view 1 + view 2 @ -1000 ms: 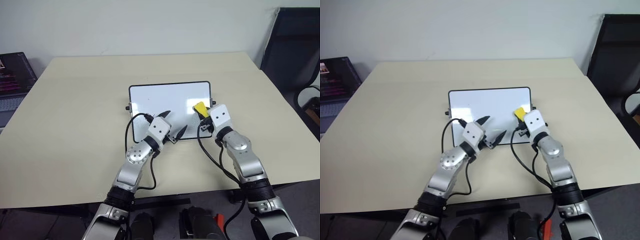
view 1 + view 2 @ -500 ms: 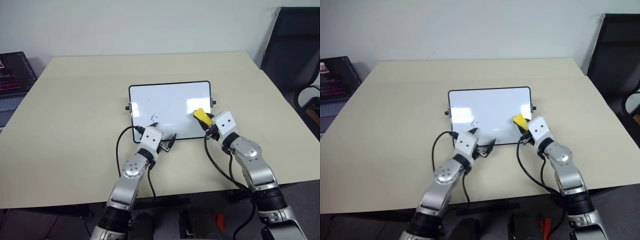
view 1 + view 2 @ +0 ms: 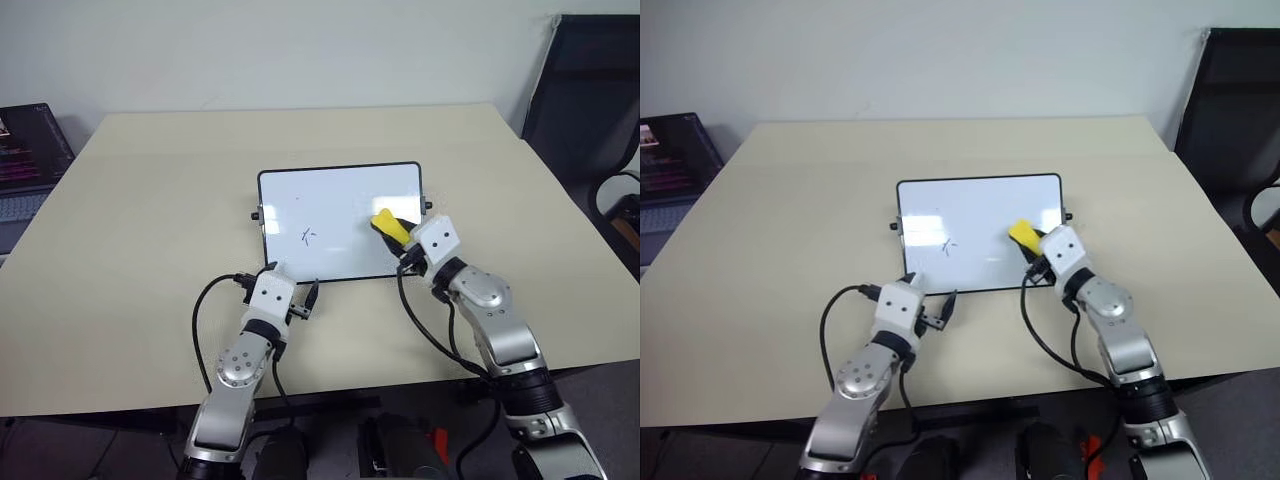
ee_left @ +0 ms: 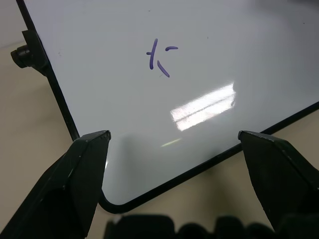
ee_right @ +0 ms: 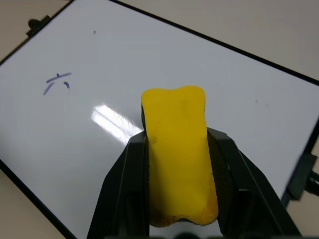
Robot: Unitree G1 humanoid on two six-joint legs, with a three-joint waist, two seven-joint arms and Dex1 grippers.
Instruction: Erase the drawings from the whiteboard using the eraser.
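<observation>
Our right gripper [image 3: 398,238] clamps the small yellow block eraser [image 3: 389,226] over the glossy black-framed whiteboard [image 3: 340,190], well right of its purple scribbles [image 3: 310,236]; our left gripper [image 3: 292,289] gapes at the near edge.

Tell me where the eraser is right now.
In the head views the eraser sits clamped in the right gripper, over the right half of the whiteboard, to the right of the small drawing.

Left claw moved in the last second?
Yes. The left claw has pulled back off the whiteboard toward the robot and to the left; it now sits at the board's near left corner, uncovering the drawings.
</observation>
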